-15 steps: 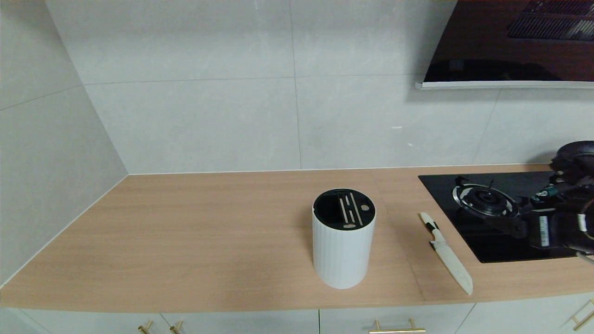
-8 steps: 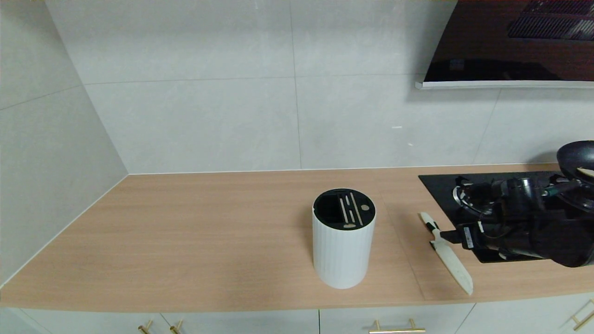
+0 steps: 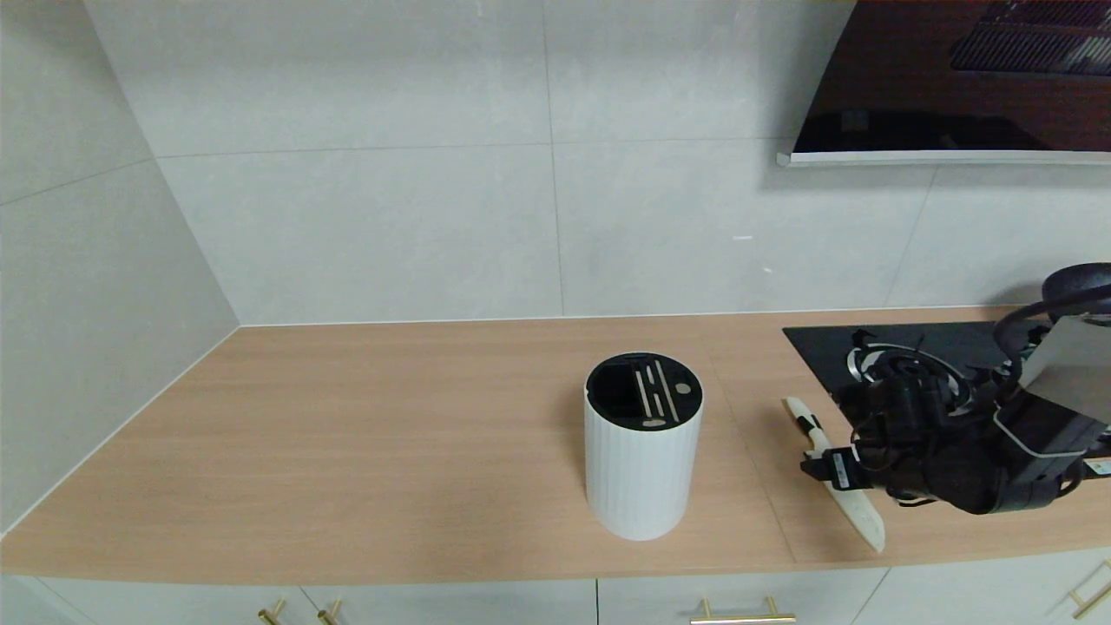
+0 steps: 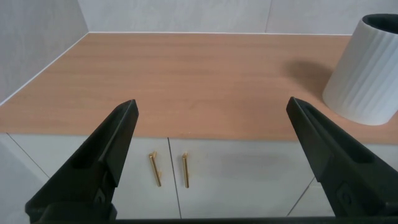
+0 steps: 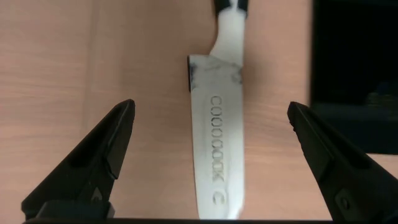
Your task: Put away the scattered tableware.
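Countertop [image 3: 391, 434]: knife [image 5: 217, 143] lies flat, lower right of head view, by the hob [image 3: 825, 347]. Right gripper [image 3: 829, 467] spread wide over the blade. Risk: pads slip on the thin flat blade, knife skids off the counter edge.

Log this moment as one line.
right gripper: open, over knife blade | knife: flat on counter beside stove | left gripper: open, facing counter edge | holder: upright
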